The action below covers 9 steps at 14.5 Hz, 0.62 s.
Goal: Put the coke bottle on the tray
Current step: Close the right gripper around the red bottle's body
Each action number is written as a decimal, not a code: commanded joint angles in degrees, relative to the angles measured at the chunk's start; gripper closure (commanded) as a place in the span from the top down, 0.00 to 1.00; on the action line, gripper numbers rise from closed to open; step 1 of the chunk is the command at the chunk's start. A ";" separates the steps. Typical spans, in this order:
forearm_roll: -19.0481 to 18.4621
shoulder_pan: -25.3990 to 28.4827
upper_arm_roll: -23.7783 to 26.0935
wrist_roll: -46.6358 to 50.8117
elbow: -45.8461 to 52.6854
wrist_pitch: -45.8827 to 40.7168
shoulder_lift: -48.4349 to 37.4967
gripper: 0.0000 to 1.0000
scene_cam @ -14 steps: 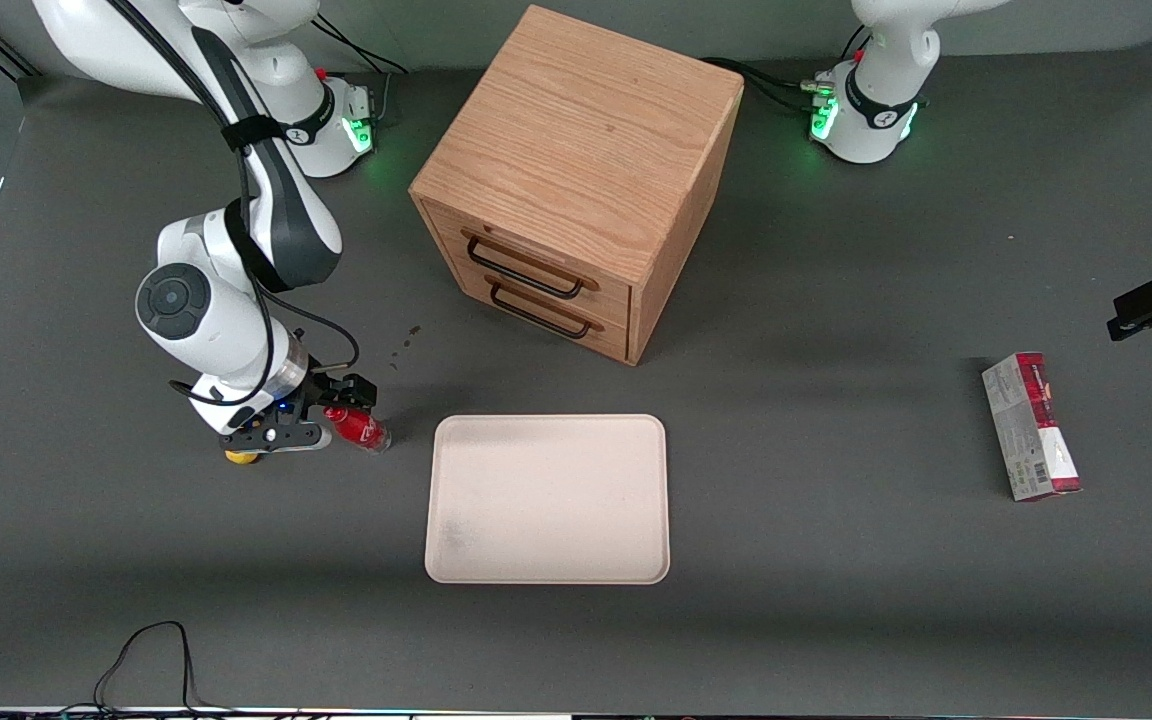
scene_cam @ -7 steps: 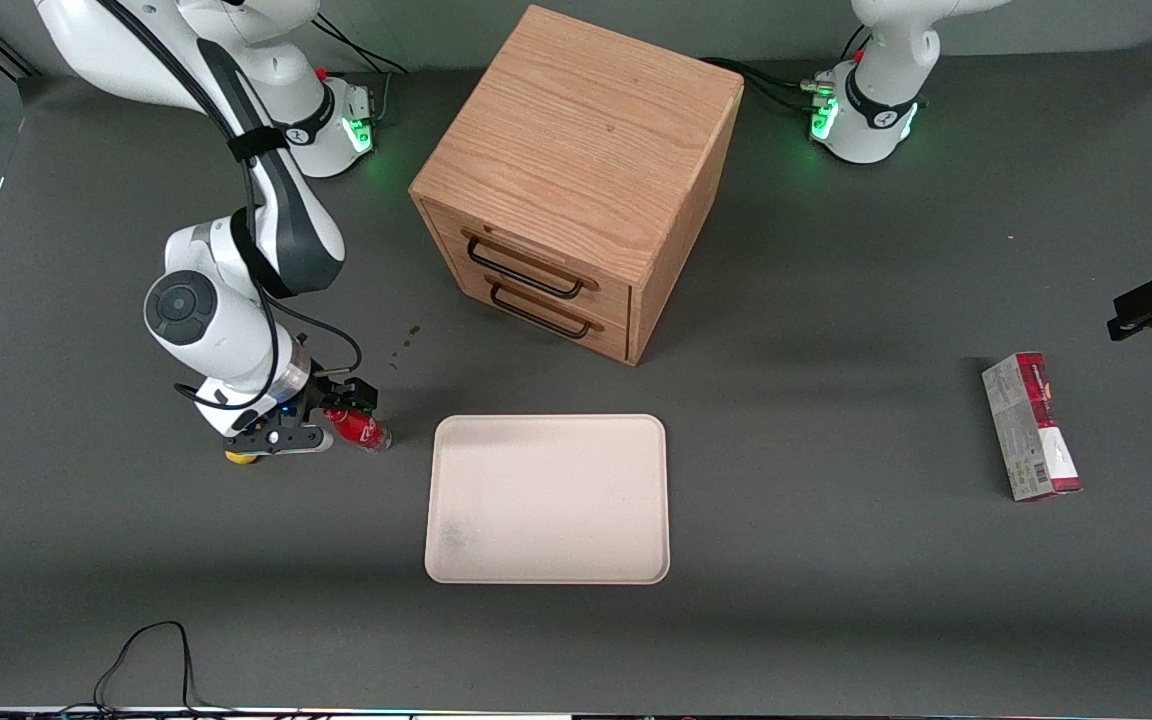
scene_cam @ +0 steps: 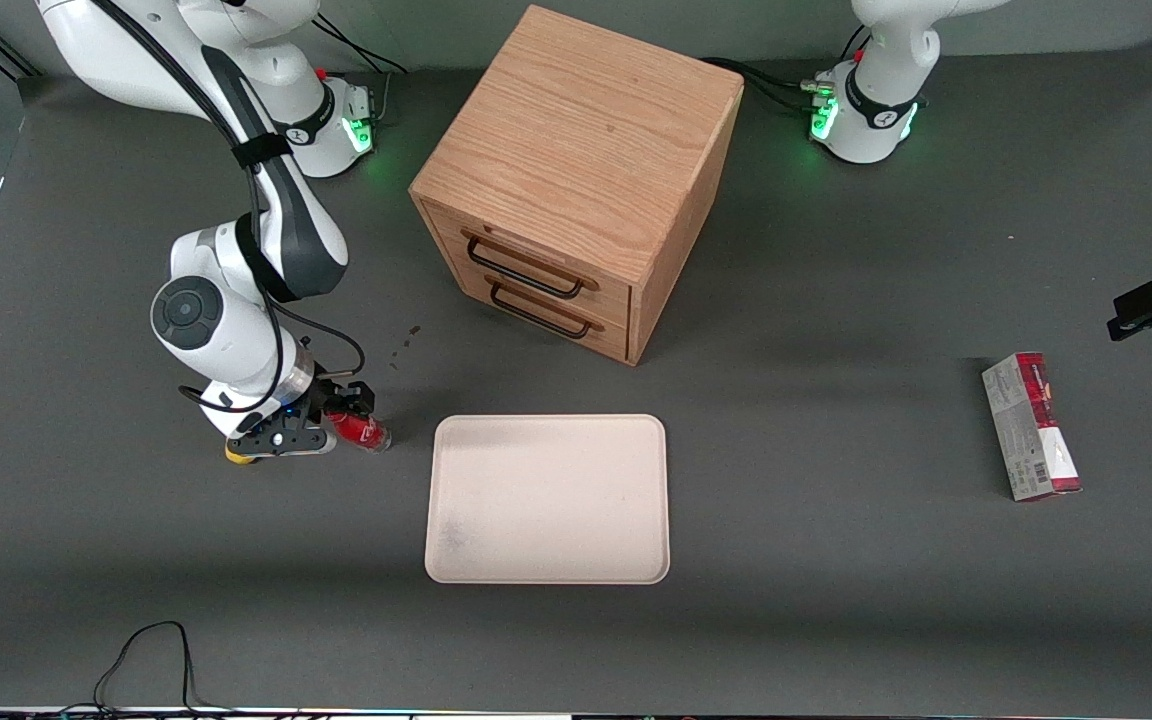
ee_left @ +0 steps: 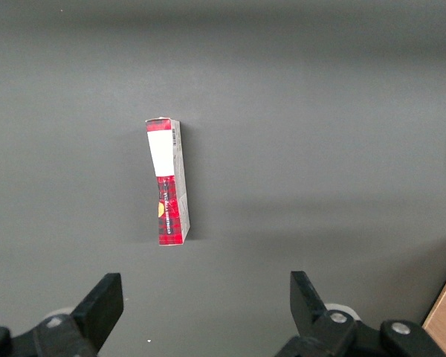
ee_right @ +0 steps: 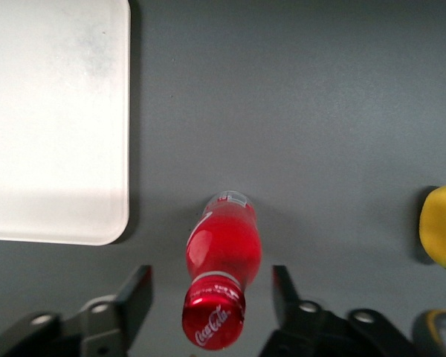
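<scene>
The coke bottle (scene_cam: 362, 432), small and red with a red cap, stands on the grey table beside the tray (scene_cam: 548, 498), toward the working arm's end. In the right wrist view the bottle (ee_right: 223, 253) is seen from its cap end. My right gripper (scene_cam: 334, 420) is open and low over the bottle. In the right wrist view the gripper (ee_right: 212, 294) has one finger on each side of the cap, with gaps on both sides. The cream tray (ee_right: 52, 119) is empty, with a faint grey smudge.
A yellow lump (scene_cam: 239, 457) lies close beside the gripper, also in the right wrist view (ee_right: 442, 227). A wooden drawer cabinet (scene_cam: 576, 180) stands farther from the camera than the tray. A red-and-grey carton (scene_cam: 1030, 427) lies toward the parked arm's end.
The right arm has shifted slightly and the gripper has settled a little closer around the bottle. The bottle and tray have not moved.
</scene>
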 commanded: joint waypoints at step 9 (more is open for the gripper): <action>-0.96 0.26 -0.53 0.02 4.35 -5.52 -0.78 0.00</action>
